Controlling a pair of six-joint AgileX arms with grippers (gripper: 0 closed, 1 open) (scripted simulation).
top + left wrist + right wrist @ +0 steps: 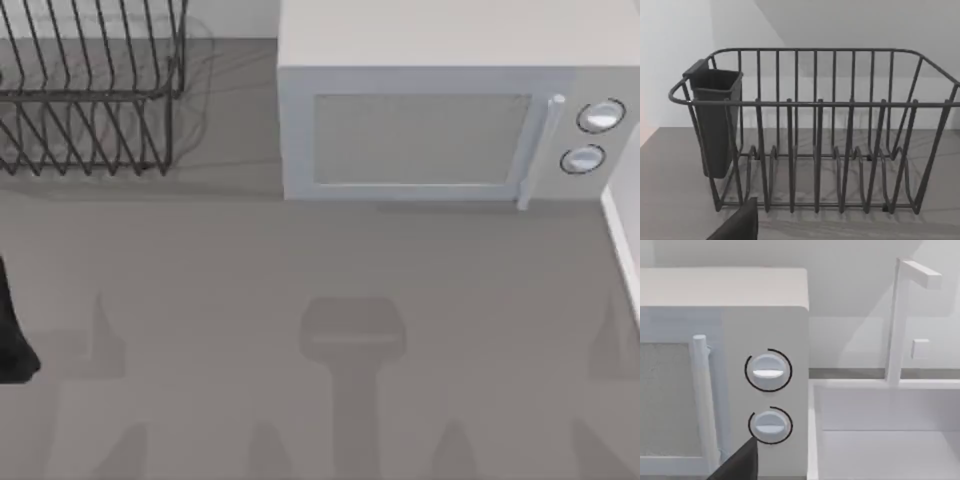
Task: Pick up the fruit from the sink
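Observation:
The fruit is out of view. The white sink (880, 385) lies just past the microwave's knob side, with a tall white faucet (895, 320) behind it; its edge (625, 230) shows at the right border of the top view. A dark part of my right gripper (737, 462) shows in the right wrist view, pointing toward the microwave's knobs and the sink's near wall. A dark part of my left gripper (737, 225) faces the dish rack, and a black piece of my left arm (12, 330) sits at the table's left edge.
A white microwave (430, 130) stands at the back, right of centre, door shut, with two round knobs (600, 115). A dark wire dish rack (90, 90) with a dark utensil cup (715, 120) stands at the back left. The grey table (320, 300) spreads in front.

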